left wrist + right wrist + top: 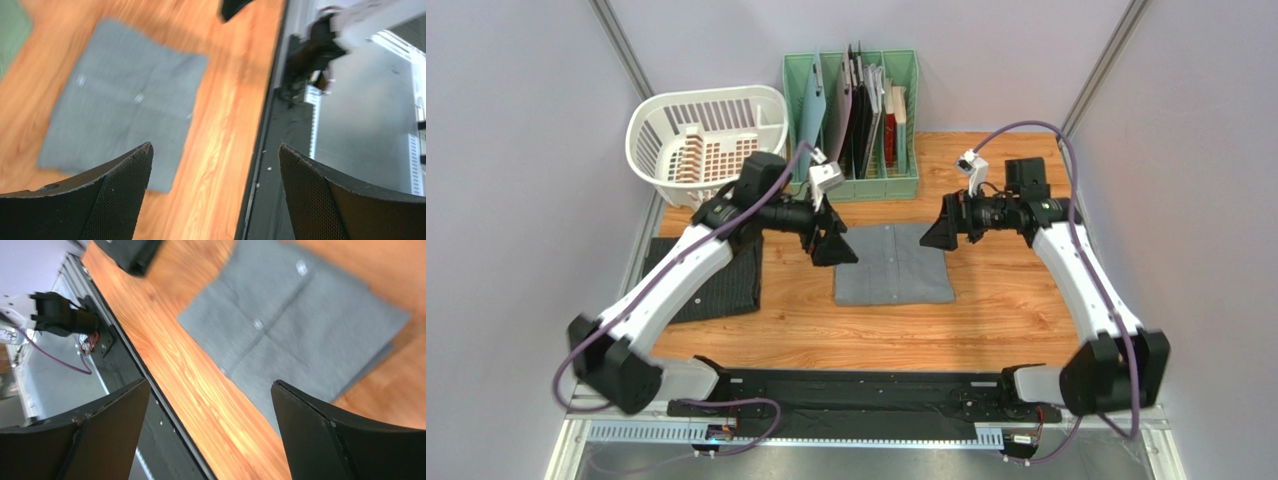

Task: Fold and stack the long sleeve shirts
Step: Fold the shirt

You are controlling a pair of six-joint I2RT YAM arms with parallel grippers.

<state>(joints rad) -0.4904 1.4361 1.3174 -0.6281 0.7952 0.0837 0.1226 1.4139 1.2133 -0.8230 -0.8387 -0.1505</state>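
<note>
The scene is carried by a wooden table (pixel 1006 310), and a black base rail (pixel 856 385) is seen along its near edge. The left arm (pixel 676 275) is stretched from the near left corner toward the middle, and the right arm (pixel 1081 270) is bent inward from the near right corner, so that the two wrists are pointed at each other across the table's centre. A white slatted laundry basket (pixel 716 95) is set at the far left. Just beside it on the right, a green file organizer (pixel 851 185) is stood against the back wall and is filled with upright folders.

The grey shirt (pixel 893 265) is laid flat at the middle of the table, folded into a neat rectangle with its button placket turned upward. The dark pinstriped shirt (pixel 731 290) is spread on the left side of the table, well apart from the grey one, and is partly hidden under the left arm.

The left gripper (pixel 836 255) is held above the far left corner of the grey shirt, and the right gripper (pixel 931 238) above its far right corner. In both wrist views the fingers (pixel 125 190) are seen spread wide with nothing between them, so both claws are released. No cloth is touched by either. Small pale buttons (pixel 258 323) are made out along the grey shirt's placket.
</note>
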